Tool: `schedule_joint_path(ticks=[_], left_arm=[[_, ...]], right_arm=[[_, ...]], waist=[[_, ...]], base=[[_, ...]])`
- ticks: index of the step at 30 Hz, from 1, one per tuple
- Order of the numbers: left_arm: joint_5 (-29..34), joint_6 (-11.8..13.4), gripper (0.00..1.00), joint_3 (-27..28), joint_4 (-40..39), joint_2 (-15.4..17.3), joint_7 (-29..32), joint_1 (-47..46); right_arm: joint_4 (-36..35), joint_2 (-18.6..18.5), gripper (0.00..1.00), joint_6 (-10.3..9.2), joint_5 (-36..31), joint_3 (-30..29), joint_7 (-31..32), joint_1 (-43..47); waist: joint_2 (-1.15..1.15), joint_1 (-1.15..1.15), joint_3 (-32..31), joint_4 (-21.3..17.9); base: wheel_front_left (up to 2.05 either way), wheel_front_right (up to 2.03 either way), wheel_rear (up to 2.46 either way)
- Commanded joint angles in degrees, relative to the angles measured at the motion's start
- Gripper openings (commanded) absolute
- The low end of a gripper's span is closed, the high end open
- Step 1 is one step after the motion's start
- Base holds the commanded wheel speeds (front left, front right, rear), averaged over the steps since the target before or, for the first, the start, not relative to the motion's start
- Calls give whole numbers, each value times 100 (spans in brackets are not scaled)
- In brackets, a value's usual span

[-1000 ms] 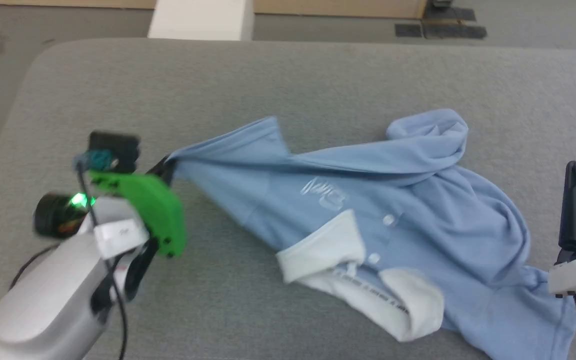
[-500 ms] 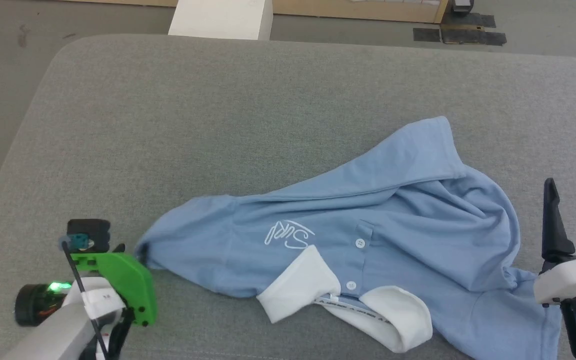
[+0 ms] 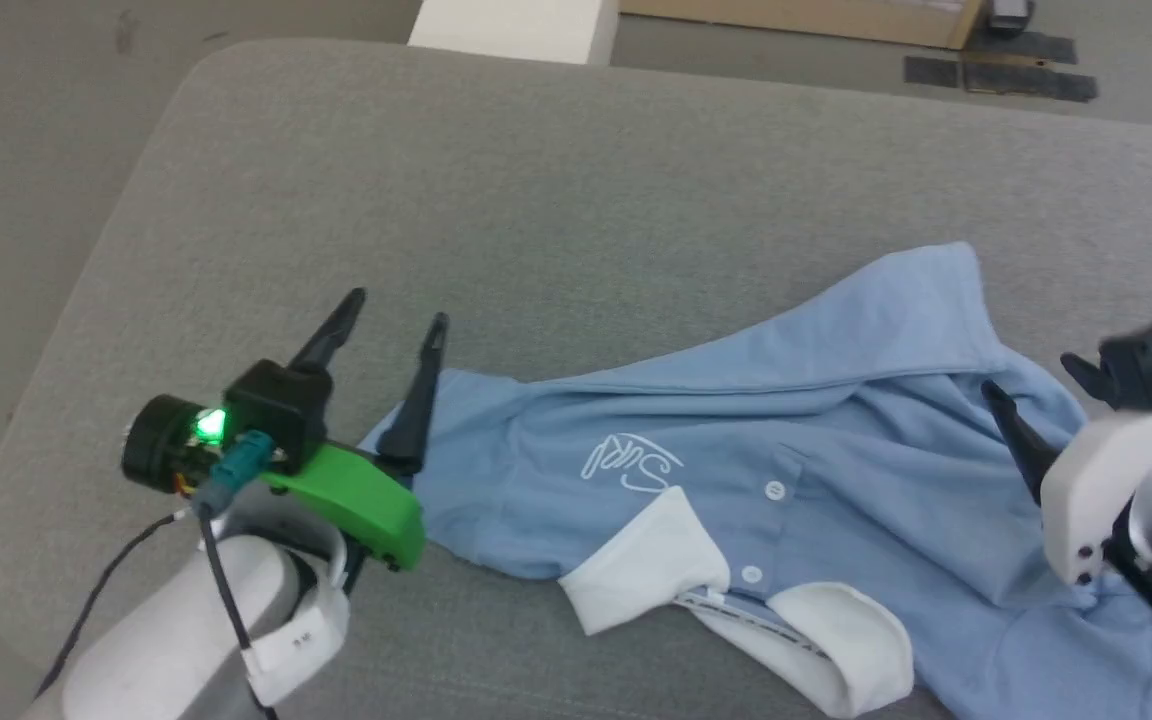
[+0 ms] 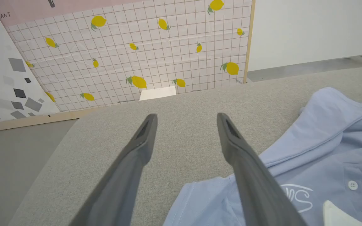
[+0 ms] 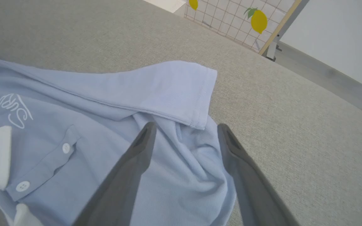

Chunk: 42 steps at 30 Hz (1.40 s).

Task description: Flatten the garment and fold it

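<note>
Grey cloth surface [image 3: 576, 200]; lemon-tiled panel [image 4: 168, 47] stood beyond at 12 o'clock. Garment [image 3: 836, 420] lay rumpled toward 4 o'clock. Left gripper [image 3: 396, 305] had its jaws wide at the garment's 9 o'clock edge; right gripper [image 5: 185, 125] likewise, over it.

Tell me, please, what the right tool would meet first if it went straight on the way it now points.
Most likely the garment: the open right tool points into the bunched blue folds next to the sleeve hem. How far above the cloth it hangs is unclear.
</note>
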Motion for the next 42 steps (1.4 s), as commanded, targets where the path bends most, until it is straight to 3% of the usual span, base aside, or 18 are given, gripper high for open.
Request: schedule_joint_path(ticks=[1, 5, 9, 14, 20, 21, 22, 23, 33, 42], left_arm=[[84, 9, 100, -47, -65, -64, -57, -80], [187, 93, 100, -201, -191, -219, -45, -41], [17, 188, 100, -227, -138, -416, 29, 86], [66, 190, 100, -331, -80, -538, 10, 70], [86, 187, 100, -358, -4, -657, -42, -13], [84, 188, 100, -358, 16, -666, -44, -24], [84, 186, 100, -358, 30, -670, -49, -32], [82, 187, 100, -354, 45, -673, -56, -38], [32, 160, 100, -354, 109, -693, -47, -90], [66, 140, 100, -324, -56, -761, -119, -265]], right_arm=[[71, -188, 100, -10, 173, 157, 284, -248], [422, -872, 100, -10, 604, 707, 1283, -789], [829, -1327, 100, -10, 871, 1183, 1922, -1270], [1332, -1559, 100, -10, 1077, 1499, 2252, -1706], [1832, -1664, 100, -10, 1120, 1563, 2223, -1779], [1910, -1663, 91, -10, 1118, 1556, 2195, -1742], [1967, -1653, 36, -10, 1119, 1539, 2173, -1710], [2002, -1646, 0, -10, 1110, 1525, 2130, -1677], [2070, -1782, 0, -10, 407, 980, 482, -2343], [2470, -2663, 0, -10, 245, 2052, -286, -4007]], waist=[[0, 0, 230, 272], [0, 0, 480, 582], [0, 0, 712, 853], [0, 0, 929, 1153], [0, 0, 1128, 1380], [0, 0, 1143, 1393], [0, 0, 1151, 1398], [0, 0, 1157, 1398], [0, 0, 1033, 1312], [0, 0, 1475, 1584]], base=[[0, 0, 0], [0, 0, 0], [0, 0, 0], [0, 0, 0], [0, 0, 0], [0, 0, 0], [0, 0, 0], [0, 0, 0], [0, 0, 0], [0, 0, 0]])
